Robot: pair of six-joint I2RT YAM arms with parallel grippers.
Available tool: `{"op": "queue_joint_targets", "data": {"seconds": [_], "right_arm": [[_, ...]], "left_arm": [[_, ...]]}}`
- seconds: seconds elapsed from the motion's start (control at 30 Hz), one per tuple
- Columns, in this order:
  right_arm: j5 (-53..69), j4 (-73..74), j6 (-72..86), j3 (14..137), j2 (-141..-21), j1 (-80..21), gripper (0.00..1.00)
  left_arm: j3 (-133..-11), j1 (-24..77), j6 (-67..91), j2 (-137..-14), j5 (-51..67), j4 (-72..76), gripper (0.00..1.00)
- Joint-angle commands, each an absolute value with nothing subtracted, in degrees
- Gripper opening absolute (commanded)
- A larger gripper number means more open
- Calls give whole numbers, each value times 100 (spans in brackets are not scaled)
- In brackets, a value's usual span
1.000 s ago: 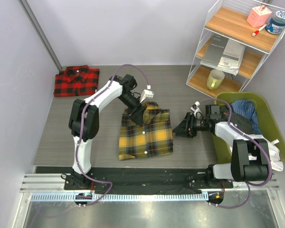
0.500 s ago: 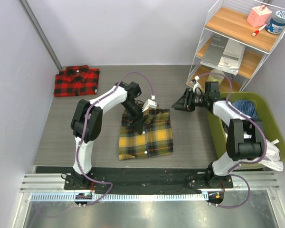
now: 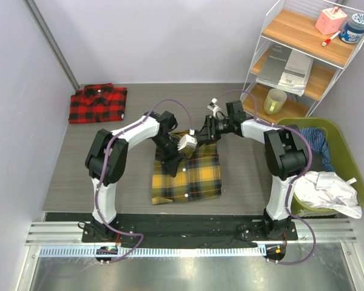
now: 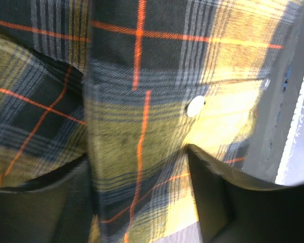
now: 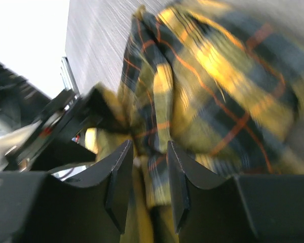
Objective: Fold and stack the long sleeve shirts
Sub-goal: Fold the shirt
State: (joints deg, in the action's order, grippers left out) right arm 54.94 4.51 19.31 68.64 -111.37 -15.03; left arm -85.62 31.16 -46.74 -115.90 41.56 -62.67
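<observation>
Overhead: the yellow-and-black shirt [image 3: 191, 176] lies folded mid-table, long axis near to far; left gripper [image 3: 173, 156] is over its middle and right gripper [image 3: 200, 132] meets its far edge; the red-and-black shirt [image 3: 98, 103] sits well apart, far left. Left wrist: jaws apart, straddling the soft placket beside a white button [image 4: 195, 107]. Right wrist: blurred; narrow jaws around bunched flannel, perhaps pinching; I cannot tell.

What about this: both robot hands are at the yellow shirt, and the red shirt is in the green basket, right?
No. The red shirt lies folded on the table, far left, not in the green basket; the top view shows it. The rest holds.
</observation>
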Motion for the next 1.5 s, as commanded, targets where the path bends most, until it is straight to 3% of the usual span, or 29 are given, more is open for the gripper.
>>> {"op": "queue_joint_targets", "data": {"seconds": [0.0,0.23,0.33,0.43,0.87,1.17,1.33,1.47], "right_arm": [[5686,219,1496,7602,-11504,-1678,38],[5625,535,951,8279,-12269,-1802,37],[5607,938,556,8516,-12541,-1854,36],[5642,1229,291,8490,-12665,-1898,36],[5739,1740,-158,8736,-12981,-1934,34],[5809,1144,473,7692,-12403,-2452,32],[5880,238,1370,6944,-11796,-2646,35],[5897,500,1503,7390,-11558,-2514,40]], "left_arm": [[-8919,3138,-4650,-11136,4210,-6495,59],[-9483,3138,-4439,-11460,4280,-6750,20],[-9755,3120,-4369,-11636,4166,-6864,10],[-10168,3032,-4289,-11821,4070,-6987,7],[-11057,2900,-3955,-12911,3279,-6706,7],[-8468,3208,-3771,-11629,3252,-6179,5],[-7884,3243,-3648,-10882,3401,-6170,6],[-8156,3252,-3560,-10697,3577,-6275,21]]}}
